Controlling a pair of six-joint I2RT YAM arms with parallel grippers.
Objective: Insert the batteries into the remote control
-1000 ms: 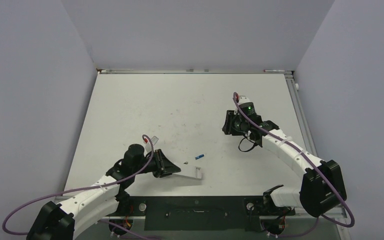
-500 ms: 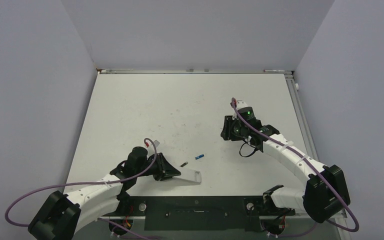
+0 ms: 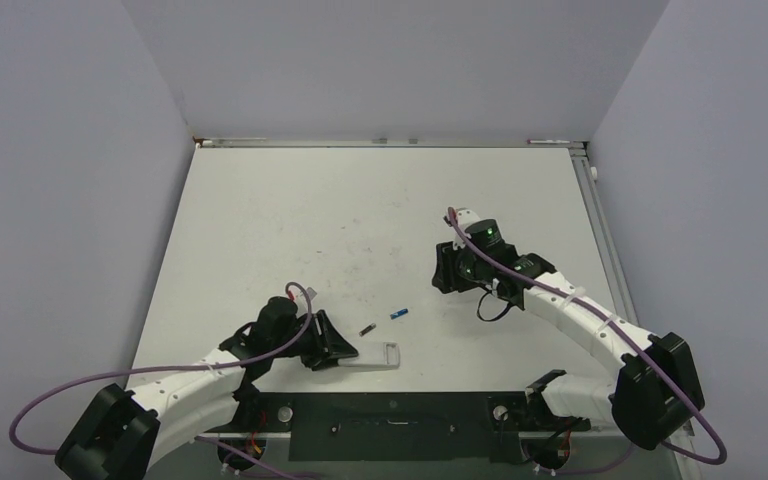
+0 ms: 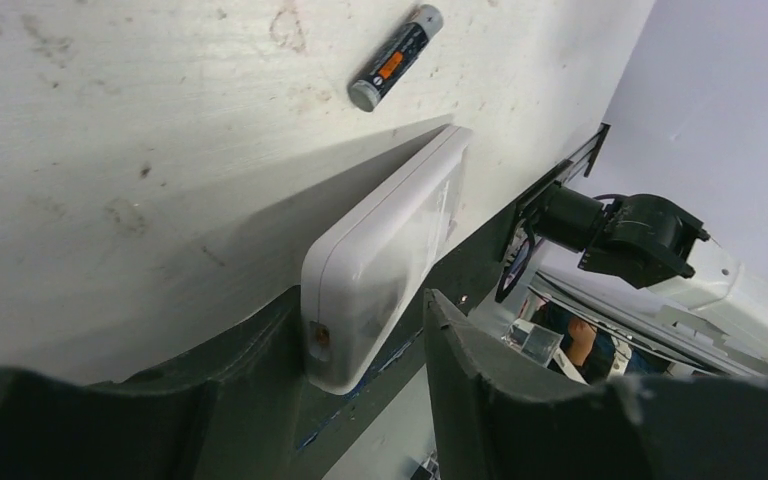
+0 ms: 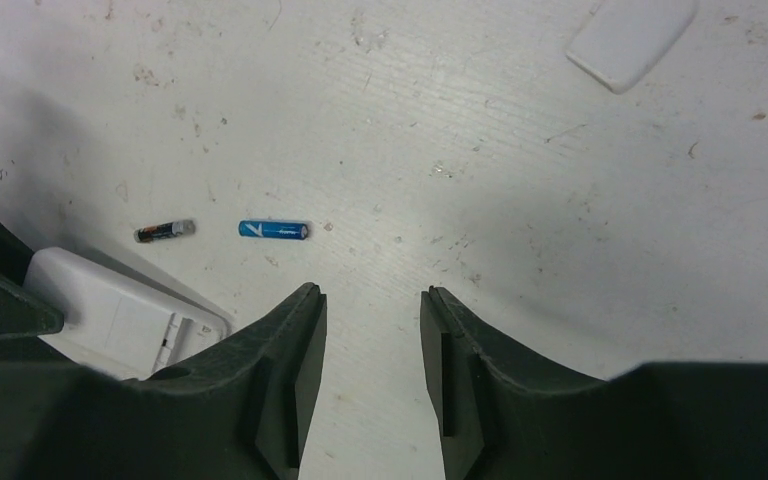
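The white remote control (image 3: 377, 356) rests on the table near the front edge, one end between the jaws of my left gripper (image 3: 343, 352). In the left wrist view the remote control (image 4: 385, 255) leans on one finger (image 4: 260, 350), with a clear gap to the other, so the gripper (image 4: 363, 300) is open. The dark battery (image 3: 367, 329) and the blue battery (image 3: 398, 314) lie loose just beyond it. My right gripper (image 3: 444, 272) hovers to their right, open and empty (image 5: 370, 292), looking down on the blue battery (image 5: 273, 229), the dark battery (image 5: 164, 231) and the remote control (image 5: 120, 315).
A small white plastic piece (image 5: 630, 35) lies on the table at the top right of the right wrist view. The black mounting rail (image 3: 390, 412) runs along the near edge in front of the remote. Grey walls enclose the table on three sides.
My left gripper has come down toward the front edge with the remote, and its jaws have parted. The right arm has moved left and nearer, toward the batteries.
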